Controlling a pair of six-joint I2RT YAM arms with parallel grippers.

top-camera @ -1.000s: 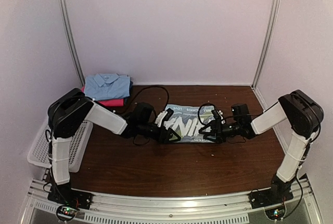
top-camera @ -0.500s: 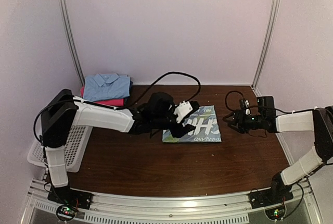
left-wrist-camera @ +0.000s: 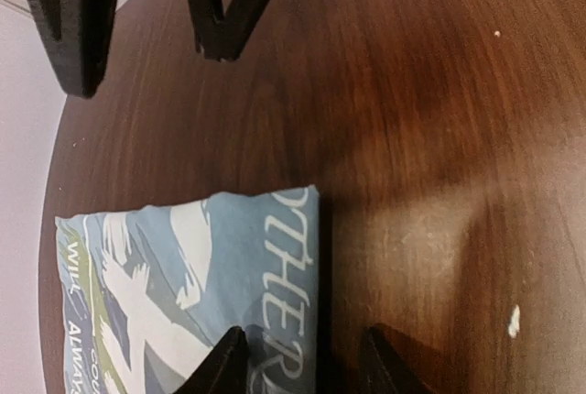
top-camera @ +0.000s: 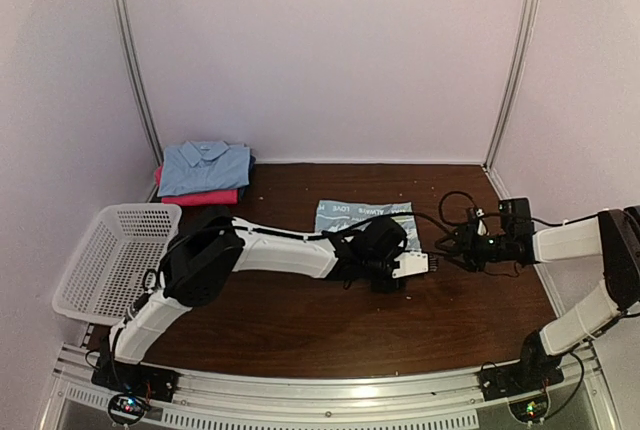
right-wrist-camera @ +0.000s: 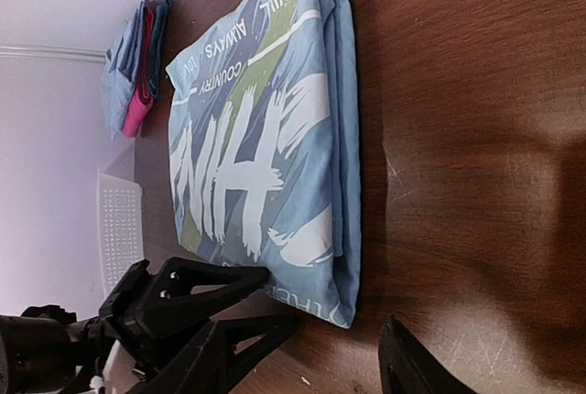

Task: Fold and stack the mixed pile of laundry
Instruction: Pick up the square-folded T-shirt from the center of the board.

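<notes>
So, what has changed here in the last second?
The left gripper moved from the left edge of the printed shirt across to its near right corner, jaws apart, holding nothing. The right gripper pulled back rightward off the right edge, open. The shirt, the folded stack at the back left and the basket stayed put.

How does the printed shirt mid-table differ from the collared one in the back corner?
The printed shirt carries white lettering; the collared shirt is plain. The printed shirt lies directly on the table; the collared shirt sits on a magenta cloth. Both are light blue and folded.
</notes>
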